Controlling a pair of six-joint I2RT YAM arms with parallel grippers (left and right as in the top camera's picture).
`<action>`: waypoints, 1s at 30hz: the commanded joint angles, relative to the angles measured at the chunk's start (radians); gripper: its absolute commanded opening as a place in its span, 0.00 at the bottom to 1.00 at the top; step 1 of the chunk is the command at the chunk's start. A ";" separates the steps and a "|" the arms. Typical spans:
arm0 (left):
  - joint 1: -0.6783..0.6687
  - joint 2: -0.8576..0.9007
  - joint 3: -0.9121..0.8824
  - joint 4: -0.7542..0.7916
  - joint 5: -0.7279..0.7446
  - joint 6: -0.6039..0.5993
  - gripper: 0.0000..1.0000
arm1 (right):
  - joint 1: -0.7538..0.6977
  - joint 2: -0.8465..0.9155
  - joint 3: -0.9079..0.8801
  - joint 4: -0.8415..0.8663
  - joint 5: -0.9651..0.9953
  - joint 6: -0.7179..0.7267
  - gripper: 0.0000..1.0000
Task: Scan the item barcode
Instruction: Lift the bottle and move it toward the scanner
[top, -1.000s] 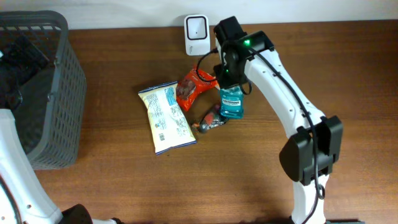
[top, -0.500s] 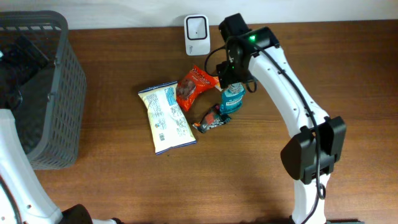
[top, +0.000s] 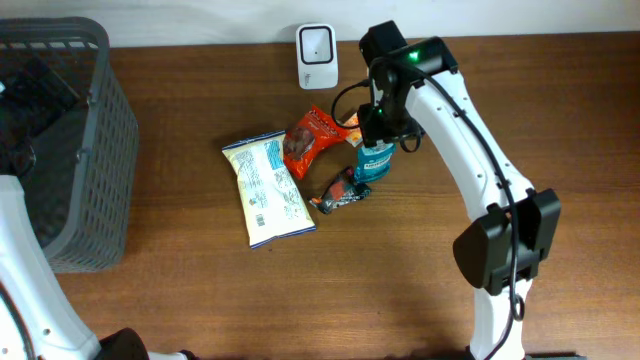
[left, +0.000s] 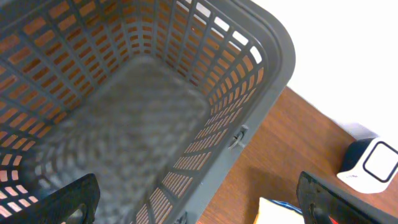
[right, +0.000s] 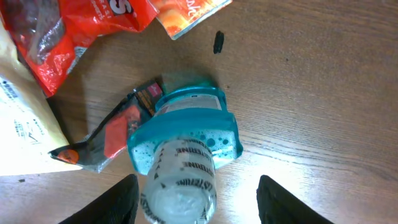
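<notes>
right claw (right: 197, 180) released, its fingers straddling the cap of the teal mouthwash bottle (top: 374, 163) without touching. the bottle stands cap-up on the wooden table (top: 400, 290), at five o'clock from the white scanner (top: 316, 42), red snack bag (top: 312, 140) at its ten o'clock. left claw (left: 198, 180) spread wide above the grey basket (left: 249, 93).
</notes>
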 joint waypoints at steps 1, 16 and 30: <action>0.003 0.002 0.012 0.002 -0.007 -0.010 0.99 | 0.008 -0.007 -0.040 0.013 -0.011 -0.009 0.60; 0.003 0.002 0.012 0.002 -0.007 -0.010 0.99 | 0.008 -0.006 -0.056 0.064 -0.072 0.009 0.32; 0.003 0.002 0.012 0.002 -0.007 -0.010 0.99 | 0.006 -0.006 -0.034 0.310 -0.076 0.081 0.25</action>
